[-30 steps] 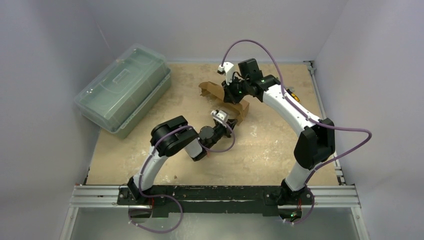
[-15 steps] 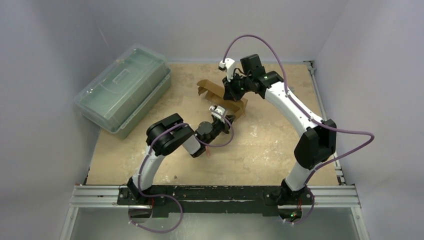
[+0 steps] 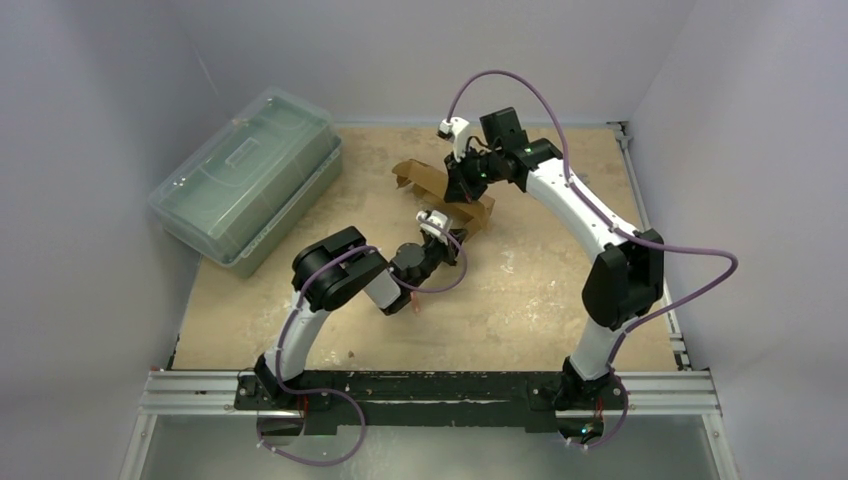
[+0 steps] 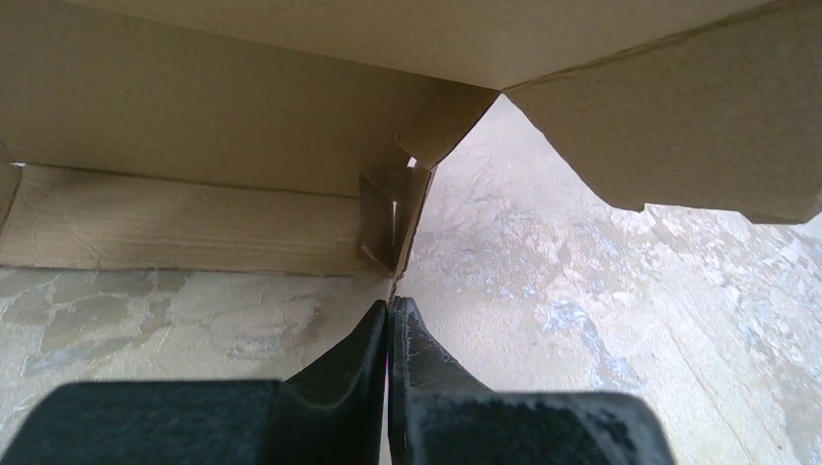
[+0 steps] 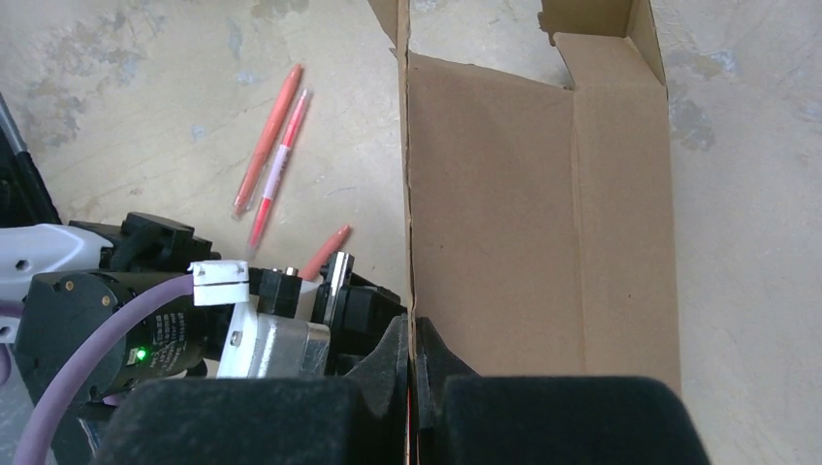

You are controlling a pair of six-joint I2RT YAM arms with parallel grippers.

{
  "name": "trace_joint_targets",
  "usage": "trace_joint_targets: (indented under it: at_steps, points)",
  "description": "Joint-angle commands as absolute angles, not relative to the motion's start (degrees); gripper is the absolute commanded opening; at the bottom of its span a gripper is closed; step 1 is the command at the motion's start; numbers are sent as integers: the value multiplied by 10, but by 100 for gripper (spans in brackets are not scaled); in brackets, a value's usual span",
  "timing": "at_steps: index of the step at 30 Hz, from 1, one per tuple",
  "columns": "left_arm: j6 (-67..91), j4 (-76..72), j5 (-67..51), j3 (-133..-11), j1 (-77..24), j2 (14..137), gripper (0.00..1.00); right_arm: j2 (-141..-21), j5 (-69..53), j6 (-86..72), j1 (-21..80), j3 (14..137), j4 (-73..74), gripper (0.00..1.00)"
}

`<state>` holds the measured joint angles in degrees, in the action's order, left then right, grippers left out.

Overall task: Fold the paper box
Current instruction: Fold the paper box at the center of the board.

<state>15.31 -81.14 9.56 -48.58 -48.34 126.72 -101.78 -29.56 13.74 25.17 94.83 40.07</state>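
Observation:
The paper box (image 3: 432, 180) is a brown cardboard piece, partly opened up, at the middle back of the table. My right gripper (image 3: 463, 186) comes down on it from behind and is shut on the top edge of one wall (image 5: 411, 329); the box's inner panels (image 5: 538, 213) spread away to the right of that edge. My left gripper (image 3: 436, 222) reaches in from the near side, low over the table. It is shut on a thin corner edge of the box (image 4: 391, 308), with a long flap (image 4: 184, 223) lying to its left and another flap (image 4: 698, 126) overhead.
A large translucent green plastic case (image 3: 247, 176) stands at the back left. Pink and red pens (image 5: 271, 160) lie on the table near the left arm's wrist (image 5: 184, 334); one pen (image 3: 416, 305) shows below the left forearm. Grey walls close in the table.
Both grippers and the box between them have shifted slightly back and to the left. Both grips stay shut on the cardboard.

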Motion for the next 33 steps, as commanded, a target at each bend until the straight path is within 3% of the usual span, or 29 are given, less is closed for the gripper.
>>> trace_joint_targets:
  at_steps: [1,24,33]
  points:
    - [138,-881,82,-467,-477,1235,0,-1007,-303,120,249,966,422,0]
    - [95,-799,-32,-579,-458,1273,0,-1049,-289,131,201,1016,436,4]
    - [106,-840,-100,-562,-456,1272,0,-1053,-312,127,198,1014,440,0]
